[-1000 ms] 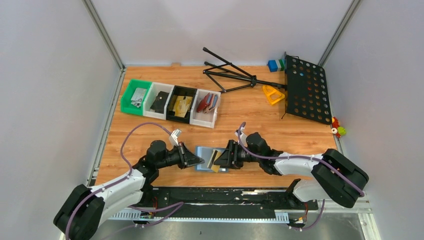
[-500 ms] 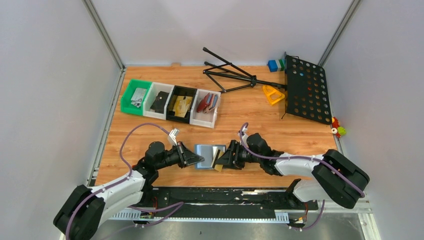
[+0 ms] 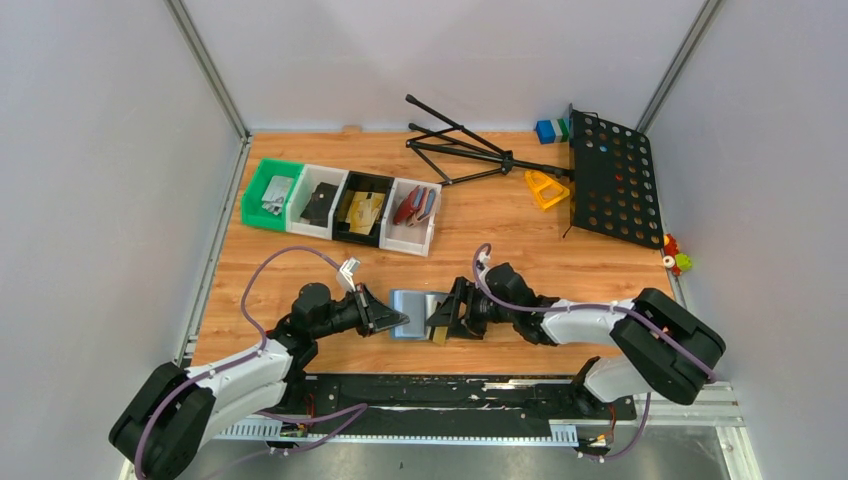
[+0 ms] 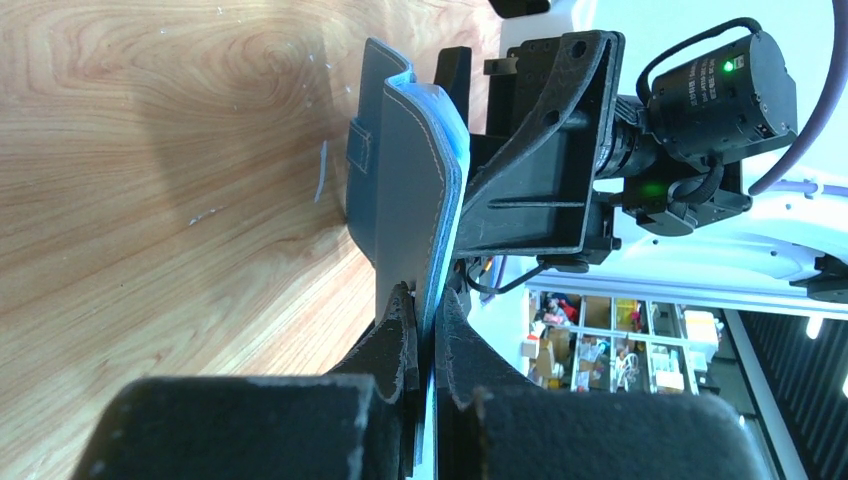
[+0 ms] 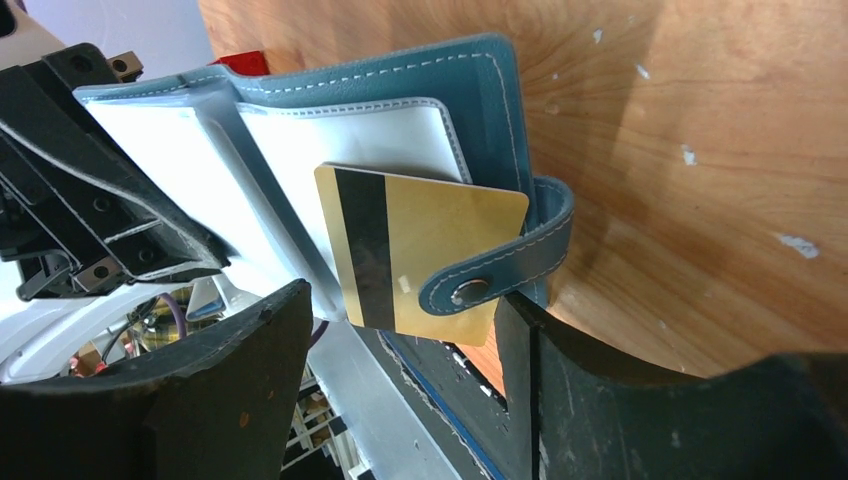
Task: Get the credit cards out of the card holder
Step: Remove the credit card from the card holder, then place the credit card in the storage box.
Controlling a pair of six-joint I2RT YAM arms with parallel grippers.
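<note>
Got the left gripper (image 4: 425,312) pressed tight on one edge of the slate-blue soft bifold card holder (image 4: 405,200), down near the front edge of the wooden tabletop (image 3: 500,240), right between the two arms. Got the right gripper (image 5: 400,300) spread wide at the open side of the card holder, not pinching anything. Can see a gold-tan credit card (image 5: 425,255) with a black stripe poking partway out of a clear pocket, snap strap (image 5: 500,275) lying across its corner, sitting between the spread fingers. Can't tell if either finger touches it.

Further back: a row of four small plastic bins (image 3: 341,200), green, white, black, white, with a dark red wallet (image 3: 405,205) in the rightmost one. Beyond that, a folded black tripod stand (image 3: 460,150), a yellow plastic piece (image 3: 546,188) and a black perforated metal panel (image 3: 612,178) off to the far right.
</note>
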